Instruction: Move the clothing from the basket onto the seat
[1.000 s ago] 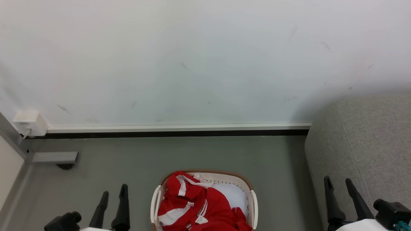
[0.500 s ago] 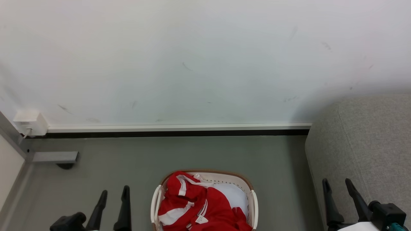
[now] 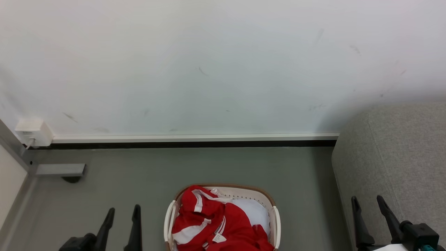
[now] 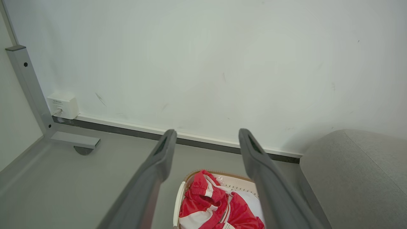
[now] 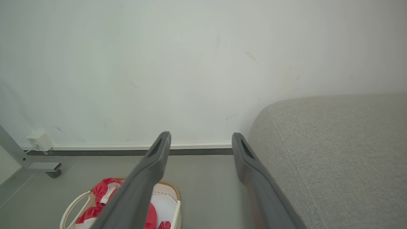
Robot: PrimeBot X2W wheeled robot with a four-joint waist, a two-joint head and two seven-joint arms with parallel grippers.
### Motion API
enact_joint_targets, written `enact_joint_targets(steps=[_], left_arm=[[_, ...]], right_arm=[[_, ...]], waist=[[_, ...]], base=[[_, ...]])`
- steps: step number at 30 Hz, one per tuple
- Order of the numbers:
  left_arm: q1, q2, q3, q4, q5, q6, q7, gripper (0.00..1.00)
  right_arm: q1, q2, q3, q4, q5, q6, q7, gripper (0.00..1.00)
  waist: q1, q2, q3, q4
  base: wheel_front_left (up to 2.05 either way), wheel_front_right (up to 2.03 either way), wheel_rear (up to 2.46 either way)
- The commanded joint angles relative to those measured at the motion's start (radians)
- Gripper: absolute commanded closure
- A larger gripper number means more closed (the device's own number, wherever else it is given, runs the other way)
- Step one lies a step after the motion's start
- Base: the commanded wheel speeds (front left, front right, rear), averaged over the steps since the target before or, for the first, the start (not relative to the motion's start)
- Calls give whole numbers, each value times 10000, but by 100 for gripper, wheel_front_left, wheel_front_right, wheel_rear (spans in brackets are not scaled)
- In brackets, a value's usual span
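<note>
Both grippers sank toward the bottom edge of the head view. The left gripper [image 3: 124, 208] slid lower and slightly inward, and its fingers stood more upright. The right gripper [image 3: 367, 198] dropped a little too. Its black wrist block [image 3: 418, 234] shifted inward, and less of the pale forearm [image 3: 393, 248] showed.

Red white-striped clothing [image 3: 230, 219] heaped in white basket [image 3: 244, 192] between left tool [image 3: 124, 208] and right tool [image 3: 366, 197]; grey seat [image 3: 400, 153] behind latter.

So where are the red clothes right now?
In the head view, the clothing lies in the basket on the floor at bottom centre, left of the grey sofa.
</note>
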Motion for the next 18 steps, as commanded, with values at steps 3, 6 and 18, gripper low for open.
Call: enact_joint_targets(steps=[3, 6, 18], left_arm=[[97, 90, 9, -51, 485, -36, -149, 0], [119, 92, 0, -41, 682, -30, -196, 0], [193, 98, -30, 25, 1539, -65, -404, 0]], right_arm=[[-89, -102, -72, 35, -330, -17, -141, 0], [-95, -103, -53, 75, -519, -17, -197, 0], [-100, -111, 132, 263, -1018, -19, -407, 0]], waist=[[0, 0, 10, 5], [0, 0, 21, 5], [0, 0, 46, -14]], base=[[0, 0, 0], [0, 0, 0], [0, 0, 0]])
